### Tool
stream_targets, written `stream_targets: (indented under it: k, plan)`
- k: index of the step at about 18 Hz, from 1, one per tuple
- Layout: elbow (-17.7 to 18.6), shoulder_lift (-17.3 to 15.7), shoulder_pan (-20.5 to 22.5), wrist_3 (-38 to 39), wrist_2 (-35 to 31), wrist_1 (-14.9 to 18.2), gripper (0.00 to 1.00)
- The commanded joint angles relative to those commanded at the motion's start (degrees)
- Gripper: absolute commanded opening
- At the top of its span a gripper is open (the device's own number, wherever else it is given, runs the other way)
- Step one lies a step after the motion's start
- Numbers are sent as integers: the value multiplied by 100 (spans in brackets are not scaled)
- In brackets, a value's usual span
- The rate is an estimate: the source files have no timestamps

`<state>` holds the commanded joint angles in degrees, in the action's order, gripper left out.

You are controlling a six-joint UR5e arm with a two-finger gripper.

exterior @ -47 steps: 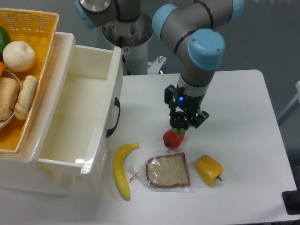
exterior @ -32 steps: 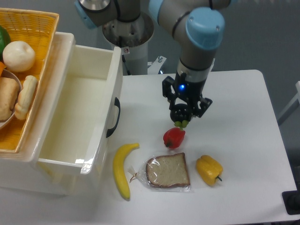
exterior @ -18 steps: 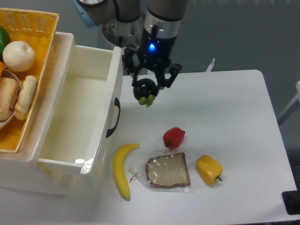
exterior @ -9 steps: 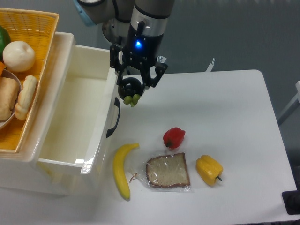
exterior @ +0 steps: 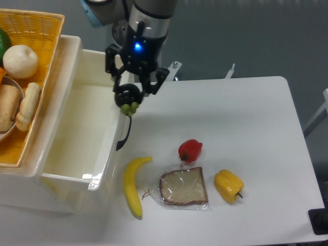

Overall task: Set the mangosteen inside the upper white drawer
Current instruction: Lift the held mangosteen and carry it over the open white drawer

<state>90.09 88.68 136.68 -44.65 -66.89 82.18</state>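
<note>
Now mangosteen [exterior: 127,99] (clamped in jaws) hangs above upper white drawer [exterior: 77,138] front.

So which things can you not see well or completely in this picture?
- Mangosteen: the gripper covers its sides; only the dark front and green cap show.
- Drawer: the near wall hides part of its floor.
- Basket: cut off by the left edge, so its food shows only partly.
- Drawer handle: its top lies behind the fruit.
</note>
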Motion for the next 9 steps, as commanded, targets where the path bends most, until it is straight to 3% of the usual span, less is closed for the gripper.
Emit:
stream_targets:
  k: [3, 6, 9]
  plan:
    - [9, 44, -123, -17, -17, -9, 17]
    - [105, 53, -211, -97, -17, -61, 43]
    - [114, 61, -316, -105, -17, -62, 53]
